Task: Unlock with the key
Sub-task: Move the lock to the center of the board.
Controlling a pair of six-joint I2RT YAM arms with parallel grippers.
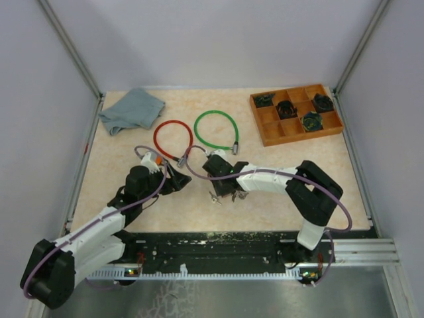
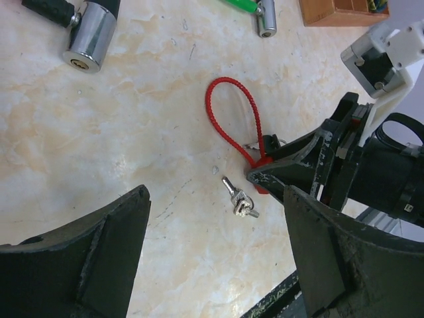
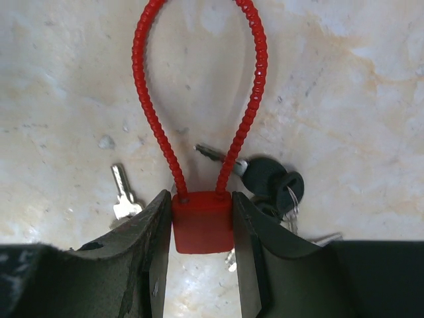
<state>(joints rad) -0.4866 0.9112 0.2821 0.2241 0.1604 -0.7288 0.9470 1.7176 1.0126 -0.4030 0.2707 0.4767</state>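
Pale marbled tabletop (image 1: 119,152): we see the right gripper (image 3: 201,212) pinching the red cable lock (image 3: 202,232), a silver key (image 3: 123,199) beside it; our left gripper (image 2: 216,199) hangs wide apart, empty.

Bare tabletop (image 2: 99,132) between left pincer (image 2: 215,195) and silver keys (image 2: 240,201); right pincer (image 3: 201,205) just beside.

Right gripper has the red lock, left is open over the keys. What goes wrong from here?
1. The silver keys lie flat, close to the right gripper; the left gripper may bump it reaching in.
2. Black-headed keys lie nearby too; wrong pick possible.
3. The red lock is pinched only at its sides; key pressure might twist it.
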